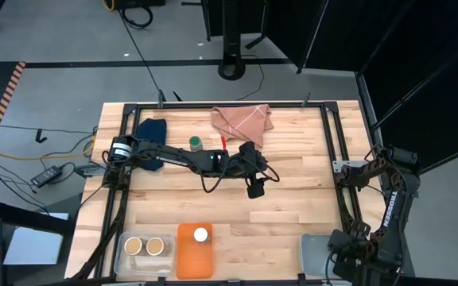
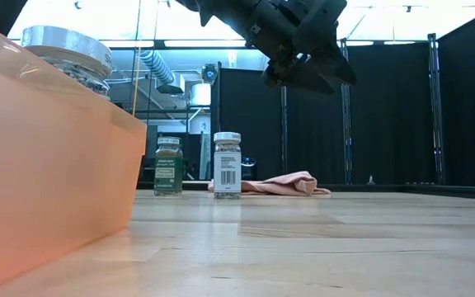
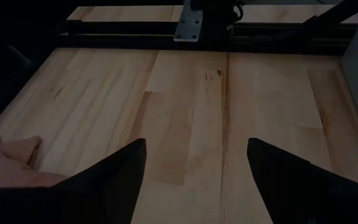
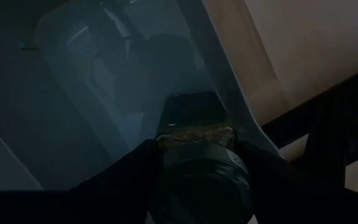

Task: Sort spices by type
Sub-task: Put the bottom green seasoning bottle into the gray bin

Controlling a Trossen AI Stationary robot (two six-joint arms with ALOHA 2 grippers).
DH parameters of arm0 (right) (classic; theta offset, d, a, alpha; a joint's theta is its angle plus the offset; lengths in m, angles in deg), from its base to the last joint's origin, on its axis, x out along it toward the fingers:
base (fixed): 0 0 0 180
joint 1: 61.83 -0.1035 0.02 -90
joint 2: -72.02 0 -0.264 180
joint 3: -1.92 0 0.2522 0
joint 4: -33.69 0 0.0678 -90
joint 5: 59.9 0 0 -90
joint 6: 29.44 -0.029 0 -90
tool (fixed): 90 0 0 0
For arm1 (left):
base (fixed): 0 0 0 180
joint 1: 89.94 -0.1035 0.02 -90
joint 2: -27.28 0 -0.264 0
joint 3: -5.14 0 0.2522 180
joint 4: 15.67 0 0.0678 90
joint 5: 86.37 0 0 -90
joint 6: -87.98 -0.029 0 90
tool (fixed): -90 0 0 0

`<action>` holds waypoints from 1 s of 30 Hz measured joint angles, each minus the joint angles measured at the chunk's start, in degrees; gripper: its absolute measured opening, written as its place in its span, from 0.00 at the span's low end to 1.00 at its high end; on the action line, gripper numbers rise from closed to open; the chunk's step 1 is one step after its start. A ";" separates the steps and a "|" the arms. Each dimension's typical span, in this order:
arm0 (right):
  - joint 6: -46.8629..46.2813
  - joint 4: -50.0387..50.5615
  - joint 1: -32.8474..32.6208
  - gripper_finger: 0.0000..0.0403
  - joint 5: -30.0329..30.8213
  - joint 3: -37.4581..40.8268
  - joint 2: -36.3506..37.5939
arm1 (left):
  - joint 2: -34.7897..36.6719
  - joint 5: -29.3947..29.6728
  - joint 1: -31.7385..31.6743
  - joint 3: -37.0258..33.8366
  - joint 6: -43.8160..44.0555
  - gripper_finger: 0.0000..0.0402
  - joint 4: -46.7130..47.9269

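Note:
My left gripper [image 1: 254, 189] [image 3: 194, 163] hangs open above bare wood at the table's middle, touching nothing; it shows high up in the low view [image 2: 303, 62]. A green-lidded jar [image 1: 195, 142] [image 2: 168, 166] and a white-lidded jar [image 2: 227, 163] stand upright on their bases near the far edge; in the high view the left arm covers the white-lidded one. Two tan-lidded jars [image 1: 145, 246] sit in a clear bin. Another white-lidded jar [image 1: 201, 235] [image 2: 64, 41] sits in an orange bin. My right gripper [image 1: 343, 256] [image 4: 197, 146] is shut on a dark-lidded jar [image 4: 197, 180] over a grey bin. My right gripper pinches the dark, greenish-lidded jar between its two fingers [image 4: 143, 165] by the jar's sides just under the lid [image 4: 194, 138]. It comes from above, pointing down into the grey bin. The jar stands upright, lid toward the wrist. Whether its base touches the bin floor, I cannot tell.
The clear bin [image 1: 122, 256], orange bin [image 1: 185, 262] [image 2: 48, 165] and grey bin [image 1: 312, 253] [image 4: 73, 93] line the near edge. A pink cloth [image 1: 242, 119] [image 2: 283, 185] and a dark blue cloth [image 1: 151, 129] lie at the far edge. A black frame rail [image 3: 135, 28] borders the table.

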 joint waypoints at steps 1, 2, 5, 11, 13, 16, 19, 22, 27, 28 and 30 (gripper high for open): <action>0.27 0.01 0.00 0.56 0.00 0.00 0.00 | 0.00 0.00 0.00 0.00 -0.01 0.71 -0.01; 0.43 0.00 0.00 0.56 -0.04 0.00 0.00 | 0.00 0.00 0.00 0.00 -0.01 0.71 -0.01; 0.80 0.00 0.00 0.57 -0.35 0.00 0.00 | 0.00 0.00 0.00 0.00 0.01 0.71 -0.01; 0.86 0.09 0.00 0.62 -1.27 0.00 0.00 | 0.00 0.00 -0.02 0.00 0.01 0.71 -0.01; 0.87 0.07 0.00 0.63 -1.98 0.00 0.00 | 0.00 0.02 -0.01 0.00 0.01 0.71 0.01; 0.88 0.09 0.00 0.64 -2.66 0.00 0.00 | 0.00 0.02 -0.01 0.00 0.01 0.71 0.01; 0.88 0.65 0.00 0.65 -2.63 0.00 0.00 | 0.00 0.02 -0.02 0.00 0.00 0.71 -0.01; 0.88 2.06 0.01 0.66 -2.64 0.00 0.00 | 0.00 0.02 -0.01 0.00 -0.79 0.71 0.01; 0.88 3.41 0.40 0.68 -3.24 0.00 0.00 | 0.00 0.02 -0.02 0.00 -2.68 0.71 -0.01; 0.85 3.37 0.66 0.69 -3.47 0.00 0.00 | 0.00 0.02 -0.02 0.00 -2.69 0.71 -0.01; 0.89 3.02 1.27 0.71 -4.25 0.00 0.00 | 0.00 0.02 -0.02 0.00 -2.67 0.71 -0.01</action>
